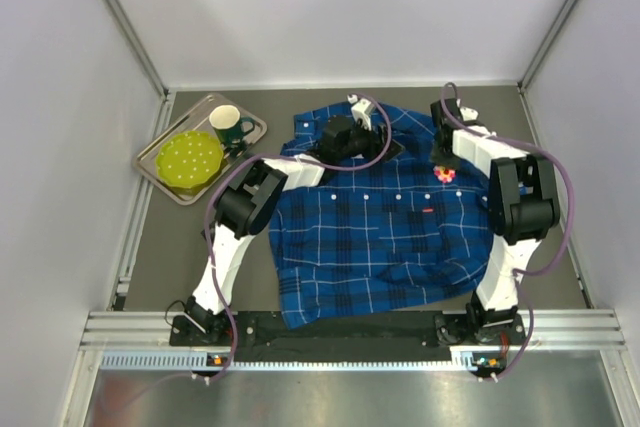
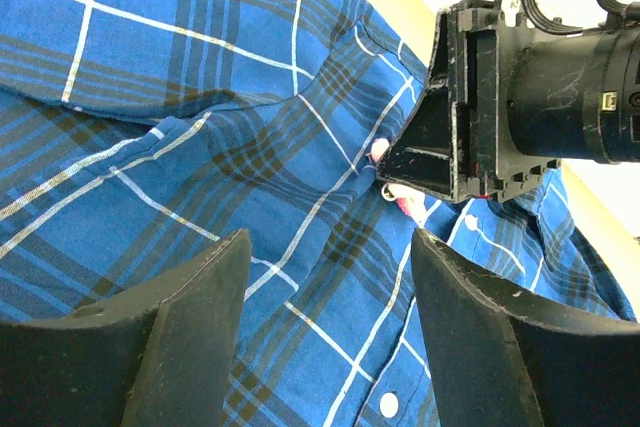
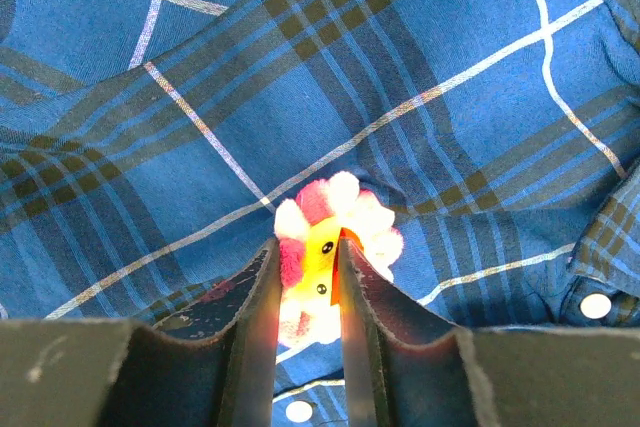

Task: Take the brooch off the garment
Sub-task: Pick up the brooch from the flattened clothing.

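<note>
1. Top view: the garment [image 1: 370, 237] lies spread on the dark grey tabletop [image 1: 180, 247], collar to the right. The brooch [image 1: 445, 175], a pink-and-yellow spot, sits on the shirt's chest on the right-hand side, with the right claw [image 1: 444, 165] down on it. It is not yet off the cloth. White walls [image 1: 330, 7] close in three sides. A metal tray [image 1: 160, 172] with a green plate [image 1: 190, 159] and a mug [image 1: 228, 125] stands left of the shirt.
2. Left wrist: the left claw [image 2: 330, 247] has its fingers apart, with only plaid cloth below. I cannot tell whether it presses the cloth. Ahead, the right claw covers all but a sliver of pink.
3. Right wrist: the right claw is clamped on the brooch's [image 3: 320, 267] yellow centre, with pink and white petals showing around it. The brooch lies against the fabric. I judge the grip made and the pulling free left to do.
</note>
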Controlling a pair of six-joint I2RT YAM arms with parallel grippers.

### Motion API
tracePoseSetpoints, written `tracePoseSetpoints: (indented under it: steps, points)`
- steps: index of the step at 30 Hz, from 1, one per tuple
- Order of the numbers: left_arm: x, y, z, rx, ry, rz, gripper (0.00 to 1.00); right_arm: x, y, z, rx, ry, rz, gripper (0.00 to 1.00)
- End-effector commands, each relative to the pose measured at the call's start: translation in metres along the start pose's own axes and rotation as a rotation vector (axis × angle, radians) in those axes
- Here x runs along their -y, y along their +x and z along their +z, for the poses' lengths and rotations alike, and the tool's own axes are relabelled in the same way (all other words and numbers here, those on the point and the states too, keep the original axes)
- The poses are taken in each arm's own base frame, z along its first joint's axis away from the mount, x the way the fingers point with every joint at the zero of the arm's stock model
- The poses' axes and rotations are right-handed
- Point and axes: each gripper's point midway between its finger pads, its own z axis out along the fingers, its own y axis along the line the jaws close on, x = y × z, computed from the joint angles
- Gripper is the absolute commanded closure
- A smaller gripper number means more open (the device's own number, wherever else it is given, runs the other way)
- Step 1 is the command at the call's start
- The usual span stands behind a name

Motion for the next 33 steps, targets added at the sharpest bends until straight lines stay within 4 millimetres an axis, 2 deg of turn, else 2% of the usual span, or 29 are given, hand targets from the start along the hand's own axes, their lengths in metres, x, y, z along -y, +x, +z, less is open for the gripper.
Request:
tracePoseSetpoints:
  steps: [1,2,3,5,6,7,8,10,17,18,19,21,24,25,27,28,29,30,31,33]
  points:
    - [0.022,-0.02,0.007,0.032,0.078,0.033,0.3,-0.012,-0.017,-0.003,0.054,-0.076,0.007,0.76]
    - [0.024,-0.019,0.008,0.026,0.089,0.032,0.3,-0.013,-0.011,-0.001,0.043,-0.1,0.003,0.78]
    - [0.023,-0.018,0.01,0.021,0.092,0.029,0.3,-0.011,-0.019,0.0,0.069,-0.122,0.023,0.81]
    - [0.026,-0.013,0.012,0.003,0.112,0.012,0.3,-0.01,-0.014,-0.001,0.064,-0.173,0.028,0.94]
    - [0.027,-0.014,0.013,0.0,0.121,0.007,0.3,-0.011,-0.019,0.0,0.088,-0.194,0.036,0.97]
    - [0.029,-0.012,0.014,-0.003,0.132,-0.005,0.3,-0.004,-0.016,0.002,0.081,-0.205,0.052,1.0]
    - [0.032,-0.012,0.015,-0.003,0.145,-0.009,0.3,-0.006,-0.021,-0.003,0.095,-0.247,0.068,1.0]
    - [0.033,-0.013,0.017,-0.001,0.153,-0.017,0.3,0.0,-0.024,-0.002,0.104,-0.277,0.109,1.0]
    - [0.044,-0.004,0.026,-0.02,0.201,-0.052,0.29,-0.026,-0.026,-0.011,0.086,-0.517,0.148,1.0]
    - [0.045,-0.003,0.029,-0.024,0.214,-0.056,0.29,-0.019,-0.032,-0.01,0.096,-0.525,0.18,1.0]
    - [0.046,-0.003,0.03,-0.026,0.217,-0.066,0.3,-0.017,-0.028,-0.009,0.088,-0.537,0.191,1.0]
    - [0.045,-0.001,0.033,-0.032,0.219,-0.07,0.3,-0.011,-0.036,-0.009,0.111,-0.556,0.214,1.0]
    - [0.047,0.0,0.035,-0.043,0.227,-0.076,0.32,-0.003,-0.032,-0.007,0.103,-0.532,0.205,1.0]
    - [0.048,0.002,0.035,-0.047,0.228,-0.077,0.33,-0.002,-0.037,-0.011,0.119,-0.534,0.198,1.0]
    - [0.049,0.001,0.034,-0.045,0.229,-0.072,0.34,0.004,-0.025,-0.015,0.069,-0.493,0.182,1.0]
    - [0.048,0.0,0.034,-0.044,0.222,-0.061,0.35,0.008,-0.034,-0.023,0.1,-0.462,0.183,0.93]
    - [0.05,-0.004,0.032,-0.041,0.219,-0.049,0.35,0.012,-0.034,-0.025,0.096,-0.422,0.18,0.89]
    - [0.048,-0.003,0.031,-0.043,0.206,-0.04,0.35,0.019,-0.023,-0.027,0.052,-0.365,0.17,0.84]
    - [0.046,-0.003,0.03,-0.045,0.197,-0.016,0.35,0.021,-0.035,-0.033,0.077,-0.313,0.16,0.76]
    - [0.041,-0.002,0.028,-0.053,0.168,0.0,0.36,0.026,-0.039,-0.034,0.071,-0.258,0.149,0.73]
